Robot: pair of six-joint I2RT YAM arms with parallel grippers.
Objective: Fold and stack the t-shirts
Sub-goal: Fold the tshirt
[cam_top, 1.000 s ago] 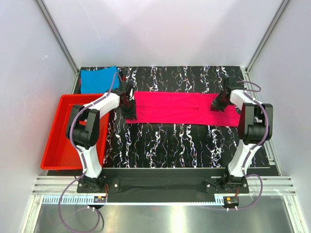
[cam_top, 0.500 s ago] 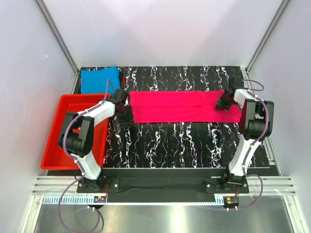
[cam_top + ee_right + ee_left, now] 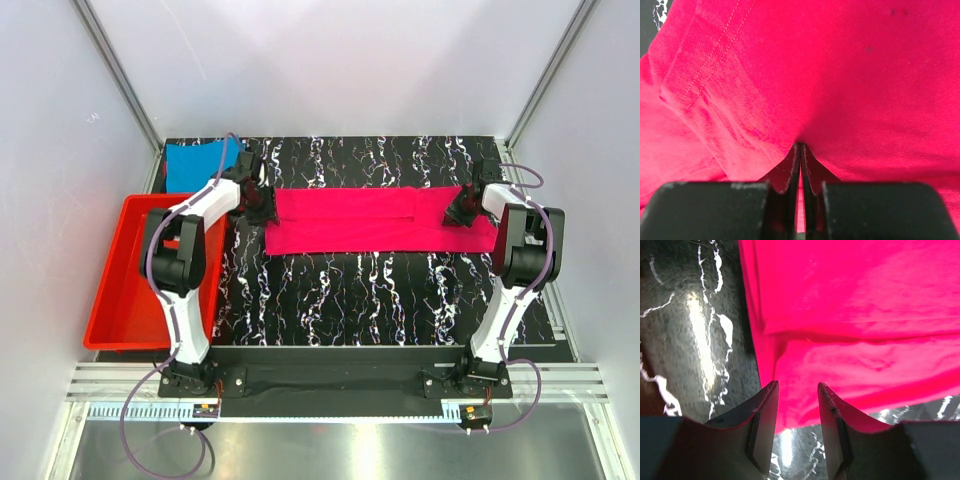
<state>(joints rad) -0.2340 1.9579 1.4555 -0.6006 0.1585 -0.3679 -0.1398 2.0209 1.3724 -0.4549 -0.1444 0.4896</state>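
As right jaws pinch, plain pink t-shirt (image 3: 370, 220)

There are two shirts: one pink shirt (image 3: 370, 220) and one blue shirt (image 3: 200, 160). There is one red tray (image 3: 112, 292). There is one table (image 3: 380, 300). There are two arms, a left arm (image 3: 205, 211) and a right arm (image 3: 525, 250). Each arm has one gripper, so that makes two grippers: the left gripper (image 3: 258, 202) and the right gripper (image 3: 459, 214). Each gripper has two fingers (image 3: 765, 412).
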